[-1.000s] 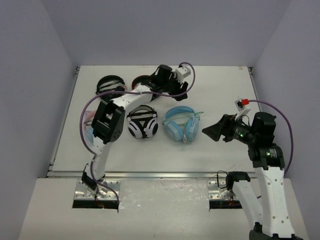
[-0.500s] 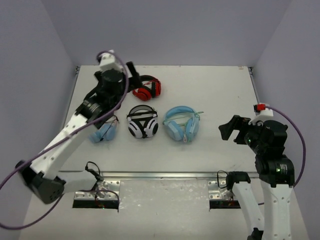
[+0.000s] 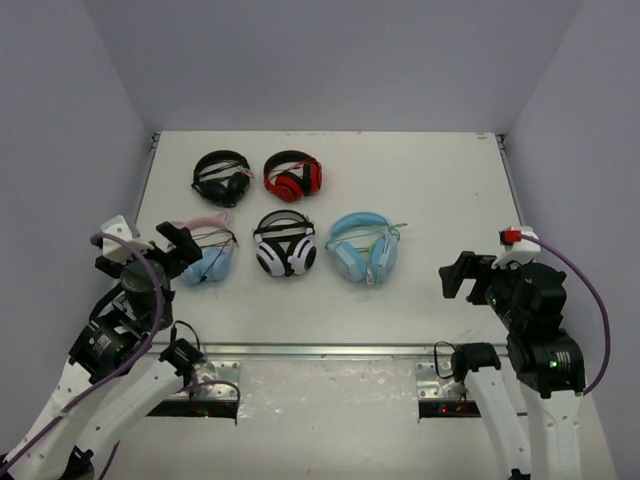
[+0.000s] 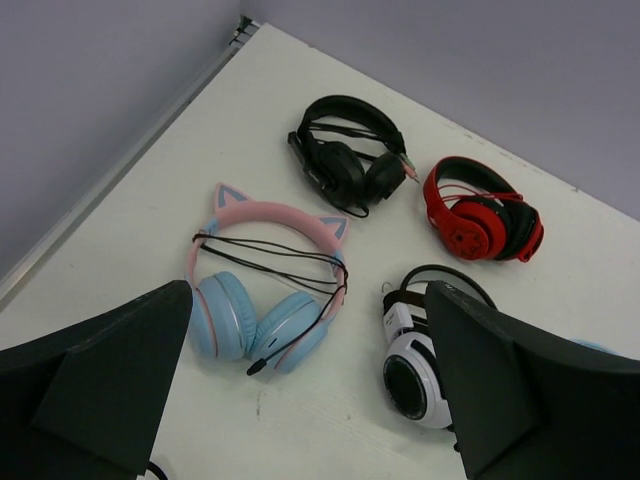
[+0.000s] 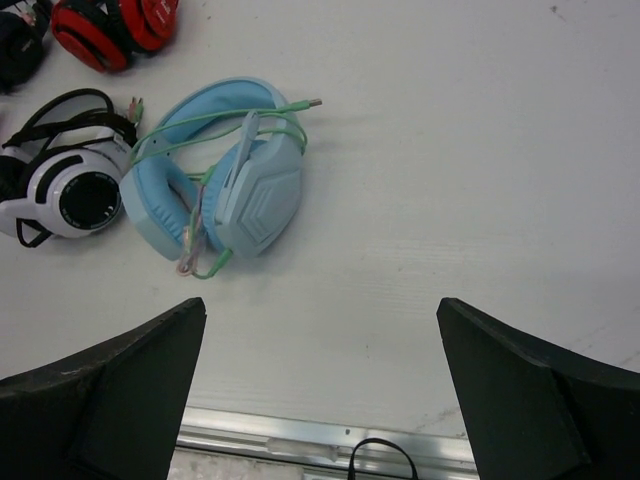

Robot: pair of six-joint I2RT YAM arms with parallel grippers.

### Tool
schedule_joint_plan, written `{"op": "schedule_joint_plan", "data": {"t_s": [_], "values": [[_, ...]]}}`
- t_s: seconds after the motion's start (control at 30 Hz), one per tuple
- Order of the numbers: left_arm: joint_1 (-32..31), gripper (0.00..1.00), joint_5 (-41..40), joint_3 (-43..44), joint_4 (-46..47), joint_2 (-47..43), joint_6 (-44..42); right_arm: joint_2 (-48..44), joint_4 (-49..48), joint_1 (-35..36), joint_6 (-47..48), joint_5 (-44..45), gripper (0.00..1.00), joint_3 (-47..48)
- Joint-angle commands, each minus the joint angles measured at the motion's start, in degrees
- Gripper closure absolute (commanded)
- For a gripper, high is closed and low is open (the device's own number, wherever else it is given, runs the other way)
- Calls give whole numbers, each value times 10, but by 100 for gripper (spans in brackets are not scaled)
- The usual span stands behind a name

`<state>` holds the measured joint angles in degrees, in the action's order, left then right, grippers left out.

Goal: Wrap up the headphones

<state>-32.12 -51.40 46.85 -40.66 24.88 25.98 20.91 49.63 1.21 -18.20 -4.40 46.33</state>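
The headphones (image 3: 365, 247) lie flat on the bench (image 3: 440, 180) near its middle. Their headband arches toward the far edge and the cups face the arms. The cable (image 5: 255, 118) loops across the band, plug pointing right. A white-and-black pair (image 3: 285, 245) sits just left. The left pincer (image 4: 310, 385) and right pincer (image 5: 320, 390) hover released, empty.
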Motion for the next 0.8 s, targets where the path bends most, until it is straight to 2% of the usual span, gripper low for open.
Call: {"op": "schedule_joint_plan", "data": {"t_s": [0.0, 0.07, 0.3, 0.53, 0.77], "values": [[4, 0, -17, 12, 13, -8, 7, -4, -30, 29, 22, 42, 1, 3], [4, 0, -27, 15, -1, 7, 16, -6, -25, 43, 32, 74, 1, 5], [4, 0, -18, 17, -4, 16, 21, -52, -7, 157, 55, 206, 1, -18], [5, 0, -16, 11, 1, -16, 22, -41, 10, 173, 60, 232, 1, -2], [4, 0, 23, 8, 16, 4, 0, -30, 13, 173, 49, 233, 1, -4]]}}
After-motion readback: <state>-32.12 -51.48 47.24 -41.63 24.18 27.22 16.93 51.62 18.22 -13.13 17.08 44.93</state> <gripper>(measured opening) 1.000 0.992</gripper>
